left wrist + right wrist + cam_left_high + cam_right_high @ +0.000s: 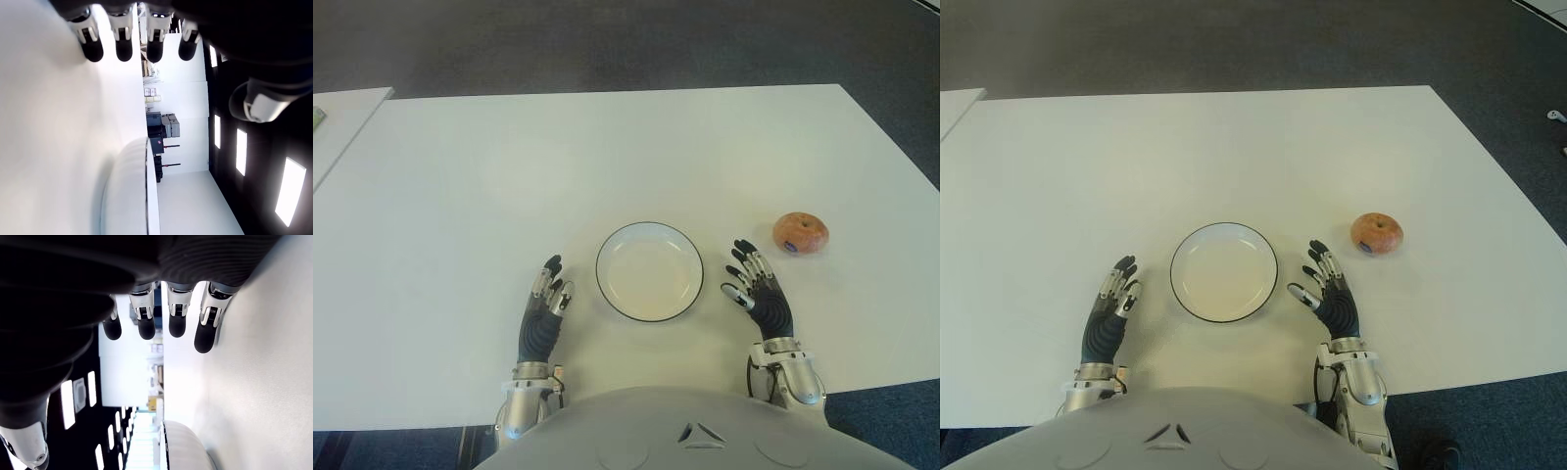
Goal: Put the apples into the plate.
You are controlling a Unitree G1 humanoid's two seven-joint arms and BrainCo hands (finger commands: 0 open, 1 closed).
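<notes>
Sitting near the front edge of the white table (607, 147), the round plate (649, 271) with its thin dark rim is lying between the two hands and holding nothing. The left hand (544, 313) is showing just left of the plate, fingers straight and relaxed, gripping nothing. The right hand (759, 291) is showing just right of the plate, fingers spread with the thumb angling toward the rim, likewise holding nothing. The single apple (801, 234) is sitting on the table beyond the right hand and to its right, apart from the fingertips and well in from the table's right edge. Bare tabletop is stretching wide behind the plate toward the far edge.
</notes>
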